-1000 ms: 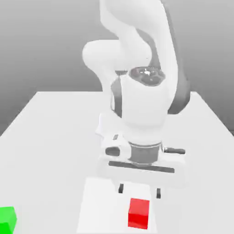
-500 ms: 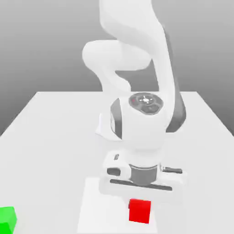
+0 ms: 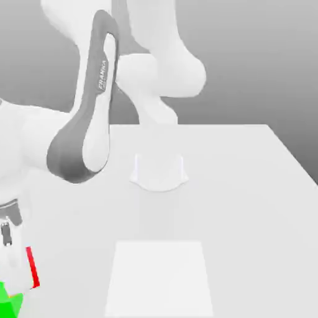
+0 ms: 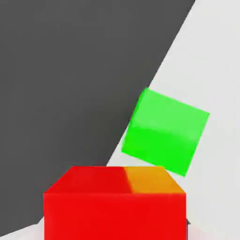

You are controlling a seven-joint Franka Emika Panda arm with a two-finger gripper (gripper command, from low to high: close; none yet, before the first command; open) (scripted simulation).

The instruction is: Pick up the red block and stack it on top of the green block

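The red block hangs above the table at the exterior view's far left, held in my gripper, whose white hand is partly cut off by the picture's edge. Just below it sits the green block on the table's front left corner. In the hand view the red block is very close to the camera. The green block lies beyond it, turned at an angle and offset from the red one, right by the table's edge.
My arm's grey-and-white link sweeps across the exterior view's left. The robot base stands mid-table. A lighter square patch marks the table's front middle. In the hand view, dark floor lies past the table edge.
The arm has swung from the front middle of the table to the exterior view's far left. The red block left the light patch and moved with the hand to above the green block.
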